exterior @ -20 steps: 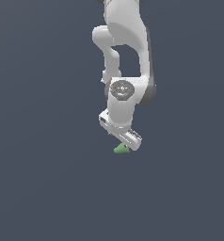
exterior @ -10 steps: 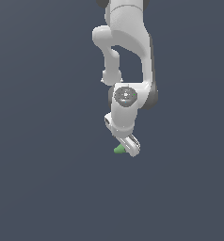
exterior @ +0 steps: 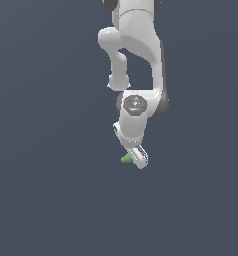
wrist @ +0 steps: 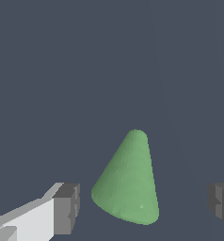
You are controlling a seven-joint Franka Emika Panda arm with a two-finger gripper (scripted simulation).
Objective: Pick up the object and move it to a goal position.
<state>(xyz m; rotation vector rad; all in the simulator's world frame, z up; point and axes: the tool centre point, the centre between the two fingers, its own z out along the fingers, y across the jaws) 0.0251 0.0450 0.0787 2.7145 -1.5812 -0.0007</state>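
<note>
Gripper (exterior: 136, 159) sat just below centre of the exterior view, arm (exterior: 136, 60) coming down from the top edge, and the green cone (exterior: 126, 159) poked out on the exterior view's left of the fingertips against plain dark ground (exterior: 46, 200). In the wrist view the cone (wrist: 128, 181) lay between the two grey pads (wrist: 67, 207), nearer one pad than the other, with clear gaps on both sides. So the fingers were spread and holding nothing. Cone looked to be lying on its side, rounded base toward the bottom of the wrist view, tip pointing toward the top. My read: this was the pre-grasp alignment step, pick not yet made. To do it well, I'd centre the cone between the pads first, since it sat off to one side. Then drop low enough that the pads meet the fat end rather than the taper. A cone wall will tend to squirt out under squeeze, so close slowly. Goal position wasn't visible in either view.
</note>
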